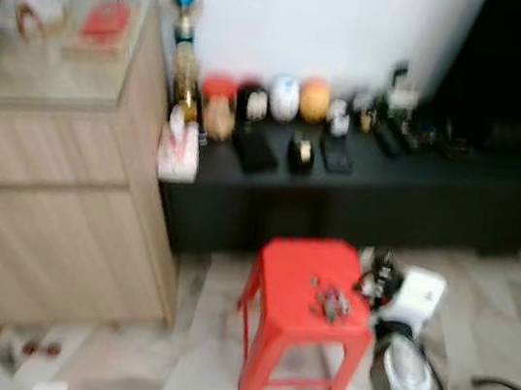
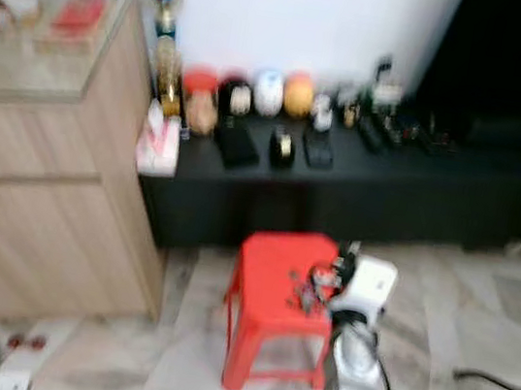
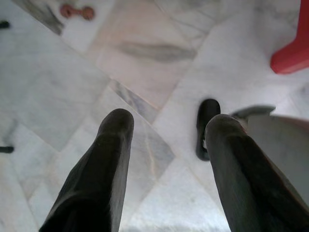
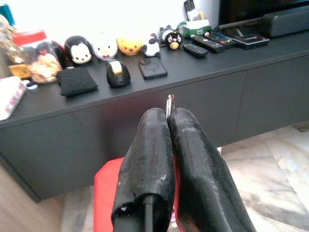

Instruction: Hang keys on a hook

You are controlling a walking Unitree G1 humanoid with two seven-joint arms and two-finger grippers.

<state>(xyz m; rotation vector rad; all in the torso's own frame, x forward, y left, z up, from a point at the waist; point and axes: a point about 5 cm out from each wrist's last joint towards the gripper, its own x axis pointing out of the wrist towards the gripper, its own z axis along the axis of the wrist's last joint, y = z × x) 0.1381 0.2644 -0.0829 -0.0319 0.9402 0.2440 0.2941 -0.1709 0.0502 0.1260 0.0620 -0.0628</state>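
Right gripper (image 4: 167, 118) clamped on keys (image 1: 331, 302) over red stool (image 1: 292, 278); left gripper (image 3: 166, 140) apart (above floor).

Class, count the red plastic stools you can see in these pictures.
1. The red stool stands on the floor before the black cabinet, beneath the right pincer, which pinches the keys; none seems hidden.

Wall (image 1: 364, 24): plain white.
Floor (image 3: 145, 63): pale veined marble tiles.
Low cabinet (image 1: 437, 197): long, black, against the wall.
Wooden cabinet (image 1: 45, 192): light wood, glass-topped, at the black cabinet's left end.
Stool (image 1: 297, 279): red plastic, on the floor.
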